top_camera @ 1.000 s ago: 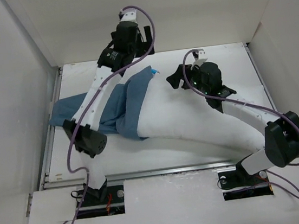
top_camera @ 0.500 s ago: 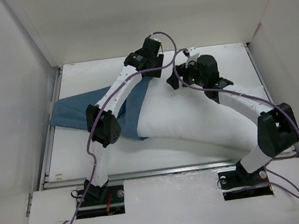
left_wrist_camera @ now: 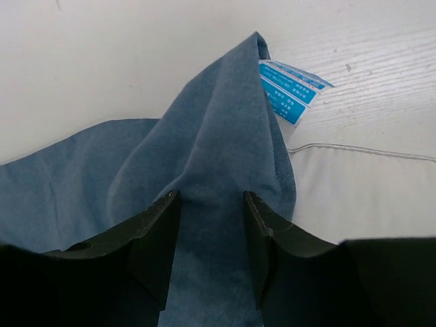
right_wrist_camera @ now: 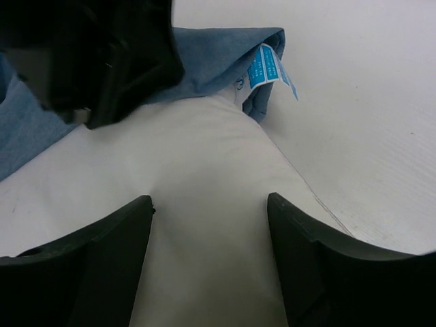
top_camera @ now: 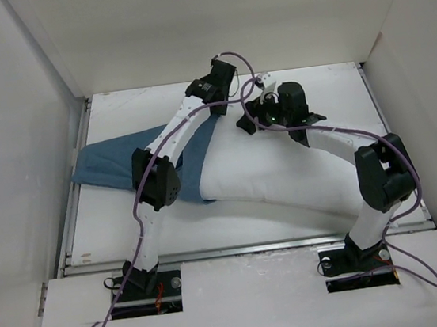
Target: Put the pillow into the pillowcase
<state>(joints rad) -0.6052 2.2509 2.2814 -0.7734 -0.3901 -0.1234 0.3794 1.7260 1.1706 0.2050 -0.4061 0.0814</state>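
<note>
Two grippers, both at the far end of the bedding; we enter them in turn.

Item 1, left gripper: closing on the pillowcase. We see a raised ridge of blue cloth running between the two dark fingers, filling the gap and touching both inner faces. Beyond the fingertips the ridge climbs to a peaked corner of the case. Just right of that peak hangs a blue-and-white care label. Left of the fingers the cloth falls away, flatter and wrinkled, onto the white table. Right of them lies white fabric with a seam line.

Item 2, right gripper: closing, fingers spread wide, grasping nothing. We note the pillow beneath and between the fingers, its white surface narrowing to a corner ahead of the tips. That corner meets the blue hem and the label just beyond. Ahead and left of these fingers sits the dark body of the left gripper, on the blue cloth.

Item 3, top view: blue cloth overlaps the pillow's left end, and the rest lies bare. We cannot tell whether that end is inside the case.
</note>
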